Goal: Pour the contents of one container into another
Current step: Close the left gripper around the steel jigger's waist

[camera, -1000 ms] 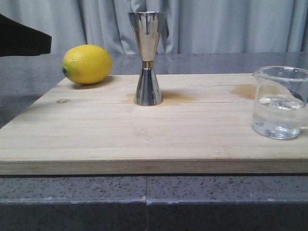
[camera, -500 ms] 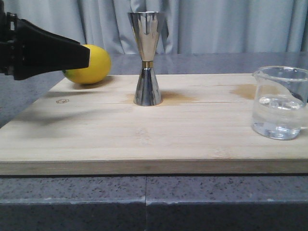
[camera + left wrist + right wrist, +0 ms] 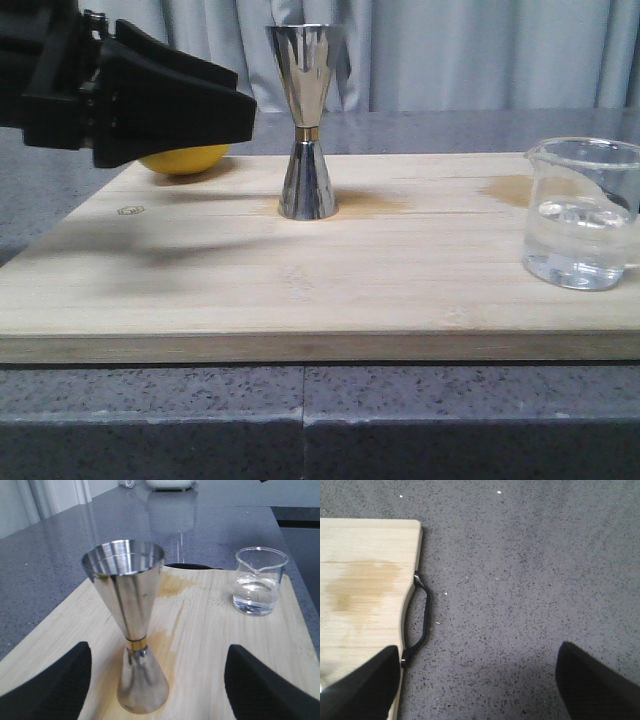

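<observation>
The steel jigger (image 3: 307, 120) with its gold waist band stands upright mid-board. The glass beaker (image 3: 583, 215), water in its bottom, sits at the board's right edge. My left gripper (image 3: 240, 108) hovers open just left of the jigger, at the height of its upper cup, apart from it. In the left wrist view the jigger (image 3: 132, 630) stands ahead, between the spread fingers (image 3: 50, 687), and the beaker (image 3: 259, 582) lies beyond. My right gripper (image 3: 480, 665) is open above bare counter beside the board; it is out of the front view.
A yellow lemon (image 3: 185, 158) lies at the board's back left, mostly hidden behind my left gripper. The wooden board (image 3: 300, 290) has wet stains near the jigger. A black handle (image 3: 422, 620) sticks out of the board's side edge. Grey curtains hang behind.
My left gripper has come in from the left edge, moving right toward the jigger and covering most of the lemon. The jigger and the beaker have not moved.
</observation>
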`<state>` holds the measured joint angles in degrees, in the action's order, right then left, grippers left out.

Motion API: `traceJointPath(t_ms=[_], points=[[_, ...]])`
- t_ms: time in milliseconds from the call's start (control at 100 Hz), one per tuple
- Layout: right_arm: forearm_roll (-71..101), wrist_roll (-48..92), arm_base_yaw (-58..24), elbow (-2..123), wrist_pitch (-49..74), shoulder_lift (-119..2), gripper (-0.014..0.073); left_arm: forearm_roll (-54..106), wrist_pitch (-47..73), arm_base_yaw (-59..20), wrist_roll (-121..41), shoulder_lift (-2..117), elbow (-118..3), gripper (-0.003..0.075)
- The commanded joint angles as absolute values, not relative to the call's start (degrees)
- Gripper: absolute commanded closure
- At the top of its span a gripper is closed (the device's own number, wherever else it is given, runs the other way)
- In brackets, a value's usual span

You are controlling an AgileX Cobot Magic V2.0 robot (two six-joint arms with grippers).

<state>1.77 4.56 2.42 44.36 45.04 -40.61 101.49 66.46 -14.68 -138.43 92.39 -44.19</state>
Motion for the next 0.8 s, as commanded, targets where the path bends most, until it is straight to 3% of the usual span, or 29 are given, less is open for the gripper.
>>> traceJointPath(t_ms=[0,390,790], points=[[1.5,4.9,2.4,46.4,40.7,-40.9,0.0018,106.1,72.8,-16.1,-138.6,92.8,-47.8,0.0216],[1.5,4.9,2.4,46.4,40.7,-40.9,0.0018,106.1,72.7,-21.6,-138.6,101.5,-55.7,0.0216],[1.4,4.9,2.4,46.4,40.7,-40.9,0.0018,106.1,72.8,-21.8,-138.1,104.4,-58.3,0.0218]])
